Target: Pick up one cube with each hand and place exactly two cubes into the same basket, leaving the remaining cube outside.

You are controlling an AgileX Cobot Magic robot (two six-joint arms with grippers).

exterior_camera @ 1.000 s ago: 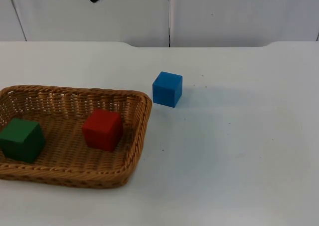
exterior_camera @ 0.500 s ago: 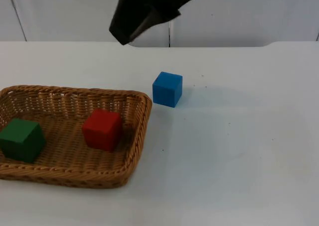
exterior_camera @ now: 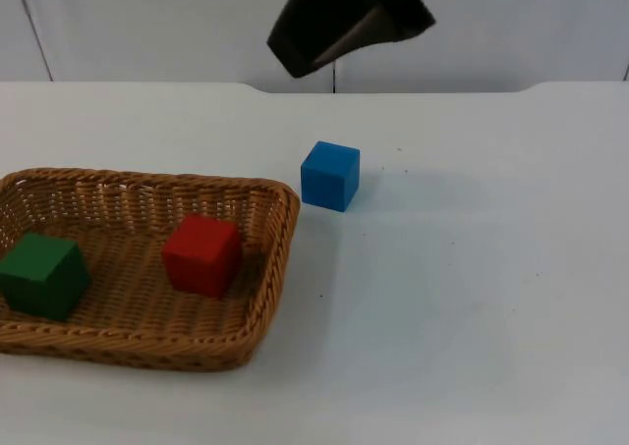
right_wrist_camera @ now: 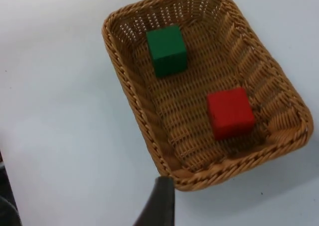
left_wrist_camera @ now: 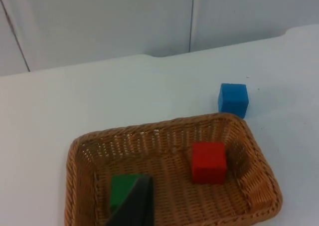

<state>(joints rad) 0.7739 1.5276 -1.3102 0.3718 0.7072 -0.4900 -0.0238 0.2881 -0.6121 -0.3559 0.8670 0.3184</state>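
Observation:
A woven wicker basket (exterior_camera: 278, 231) sits at the table's front left. Inside it a green cube (exterior_camera: 41, 274) rests at the left end and a red cube (exterior_camera: 201, 254) lies near the right end. A blue cube (exterior_camera: 330, 175) stands on the table just beyond the basket's far right corner, apart from the rim. My right gripper (exterior_camera: 316, 40) hangs high over the table, nearer the front than the blue cube, holding nothing I can see. The right wrist view looks down on the basket (right_wrist_camera: 130, 81) with both cubes. My left gripper (left_wrist_camera: 135, 205) is high up, outside the top view.
The white table (exterior_camera: 472, 298) spreads out to the right of the basket and in front of the blue cube. A grey partition wall (exterior_camera: 147, 23) closes off the far edge.
The right arm has swung rightward high above the table. All cubes and the basket stayed put.

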